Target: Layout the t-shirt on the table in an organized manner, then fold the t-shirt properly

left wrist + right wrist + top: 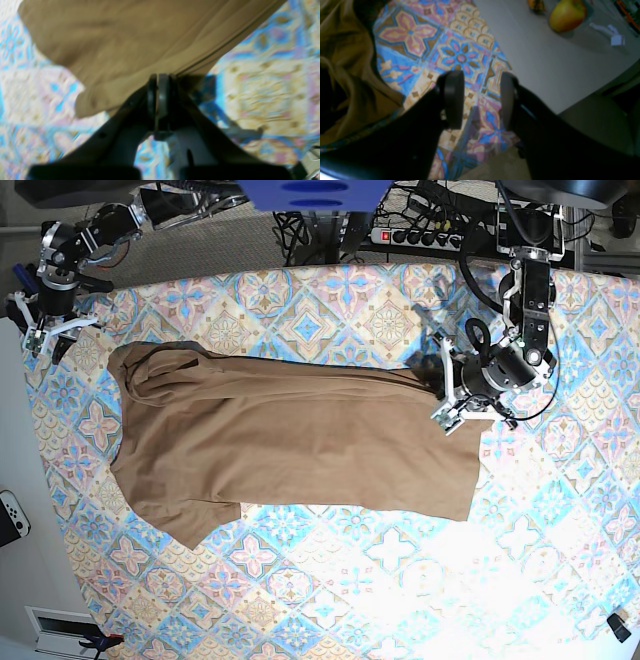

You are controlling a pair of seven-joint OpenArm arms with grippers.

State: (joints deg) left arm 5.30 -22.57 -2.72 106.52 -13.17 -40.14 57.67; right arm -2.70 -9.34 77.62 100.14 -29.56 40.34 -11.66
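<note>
Base view straight down from above, far; wrist views close over the table [330, 580], sharing the t-shirt [300, 435] with it.

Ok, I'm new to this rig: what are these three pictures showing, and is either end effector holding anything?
The base view looks down on the table, with a tan t-shirt spread across its patterned cloth. Two robot arms work here. The other two pictures come from cameras on their wrists. The left end effector is shut on the t-shirt's hem edge; in the base view it sits at the shirt's right end. The right end effector is open and empty, near the table's edge beside the bunched shirt.
</note>
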